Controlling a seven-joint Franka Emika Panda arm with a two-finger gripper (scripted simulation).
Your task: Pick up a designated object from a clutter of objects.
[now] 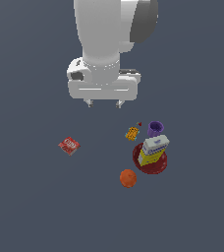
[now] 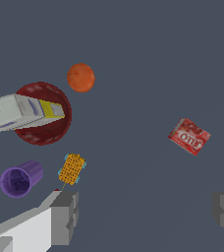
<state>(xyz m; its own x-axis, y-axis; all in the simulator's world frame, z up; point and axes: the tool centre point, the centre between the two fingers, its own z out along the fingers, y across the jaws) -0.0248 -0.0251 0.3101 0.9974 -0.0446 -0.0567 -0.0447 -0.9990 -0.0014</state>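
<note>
The designated object, a small flat red box (image 1: 69, 145) (image 2: 189, 136) with a white label, lies alone on the grey floor at the exterior view's left, apart from the rest of the clutter. My gripper (image 1: 104, 104) (image 2: 146, 214) hangs high above the floor, open, with nothing between its fingers. In the exterior view it is up and to the right of the red box. The clutter also holds an orange ball (image 1: 128, 178) (image 2: 80, 77), a purple cup (image 1: 155, 129) (image 2: 20, 178), a yellow-and-white box (image 1: 153, 149) (image 2: 23, 111) and a tiny orange-yellow item (image 1: 132, 133) (image 2: 72, 168).
The yellow-and-white box stands on a dark red plate (image 1: 159, 168) (image 2: 33, 135) at the exterior view's right, with the purple cup just behind it and the orange ball in front. Bare grey floor surrounds the red box.
</note>
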